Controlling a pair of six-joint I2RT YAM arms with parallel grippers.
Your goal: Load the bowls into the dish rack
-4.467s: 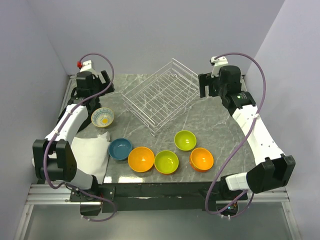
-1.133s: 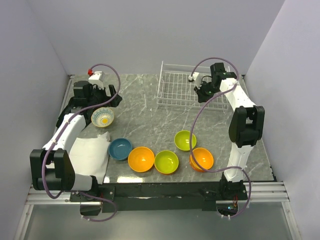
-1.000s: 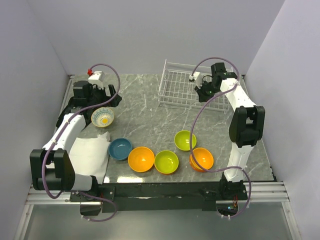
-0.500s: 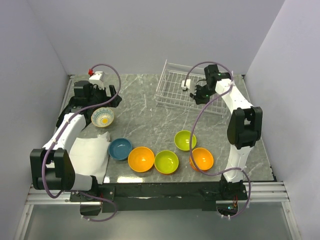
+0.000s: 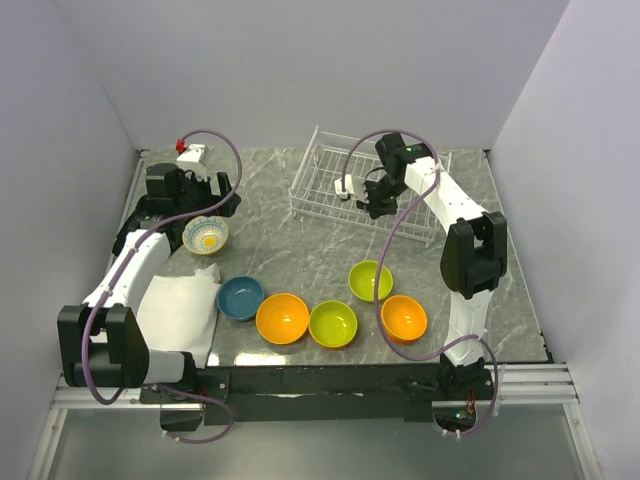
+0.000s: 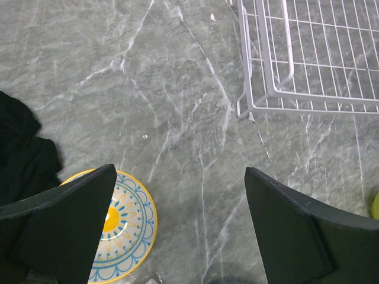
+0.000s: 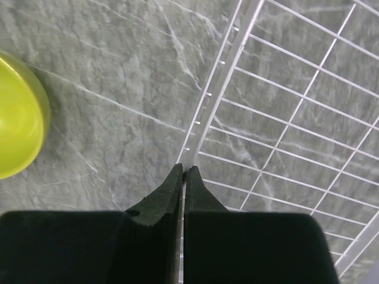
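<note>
The white wire dish rack (image 5: 322,189) stands at the back of the table, right of centre. My right gripper (image 5: 371,203) is shut on its near rim wire (image 7: 225,64), with the thin wire pinched between the fingertips (image 7: 175,177). My left gripper (image 6: 177,228) hangs open above the marble, just right of the patterned bowl (image 6: 127,228) with the yellow centre (image 5: 205,234). Along the front lie a teal bowl (image 5: 240,298), an orange bowl (image 5: 282,318), a lime bowl (image 5: 333,323), a second lime bowl (image 5: 371,281) and a second orange bowl (image 5: 404,318). No bowl sits in the rack.
A white cloth (image 5: 180,310) lies at the front left, beside the teal bowl. Purple cables loop over both arms. The rack's corner (image 6: 251,109) shows at the upper right of the left wrist view. A lime bowl (image 7: 18,130) sits in front of the right fingers.
The right gripper has dragged the rack rightward along the back of the table, turning it a little. The left arm has moved a little.
</note>
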